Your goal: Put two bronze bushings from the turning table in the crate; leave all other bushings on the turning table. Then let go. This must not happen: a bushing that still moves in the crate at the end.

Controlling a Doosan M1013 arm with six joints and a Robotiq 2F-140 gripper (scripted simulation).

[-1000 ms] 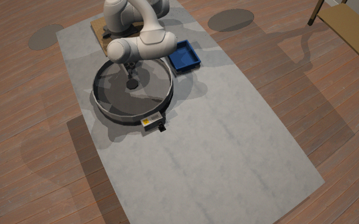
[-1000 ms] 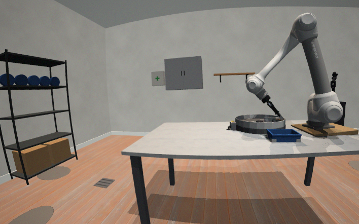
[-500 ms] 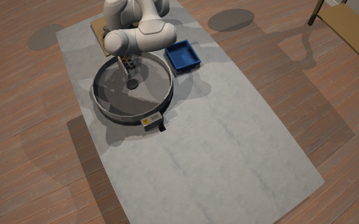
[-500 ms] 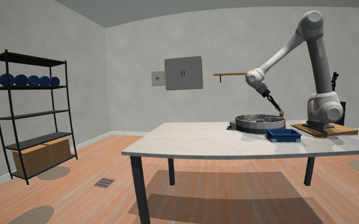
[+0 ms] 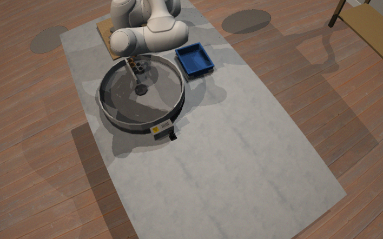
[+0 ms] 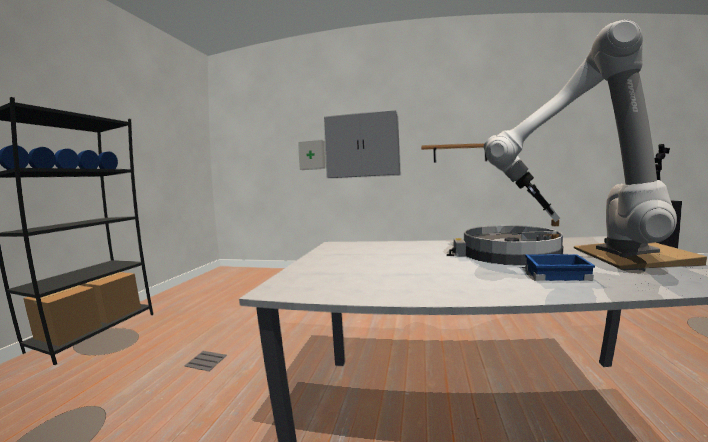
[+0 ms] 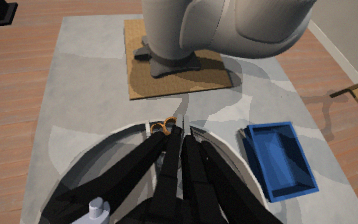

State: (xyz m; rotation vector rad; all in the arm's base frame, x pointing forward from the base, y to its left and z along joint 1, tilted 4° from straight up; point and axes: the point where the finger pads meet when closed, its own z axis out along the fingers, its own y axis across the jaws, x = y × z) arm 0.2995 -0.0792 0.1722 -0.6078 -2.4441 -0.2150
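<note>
My gripper (image 6: 556, 217) (image 7: 181, 121) is shut on a bronze bushing (image 6: 554, 223) (image 7: 170, 119), pinched at its wall and held above the rim of the turning table (image 5: 104, 114) (image 6: 511, 255). The arm hides the fingertips in the top view. Two other bronze bushings (image 5: 131, 60) stand on the turning table beside the divider bar, near the robot's side. Several grey bushings (image 5: 140, 68) stand next to them. The blue crate (image 5: 195, 59) (image 6: 560, 269) (image 7: 281, 160) shows nothing inside in the top view or the wrist view.
The turning table has a raised wall, a thin divider bar (image 5: 132, 71) and a dark centre hub (image 5: 140, 89). A control box (image 5: 162, 128) is on its outer side. The crate sits close beside the turning table. The robot base stands on a wooden board (image 6: 681, 259) (image 7: 141, 90).
</note>
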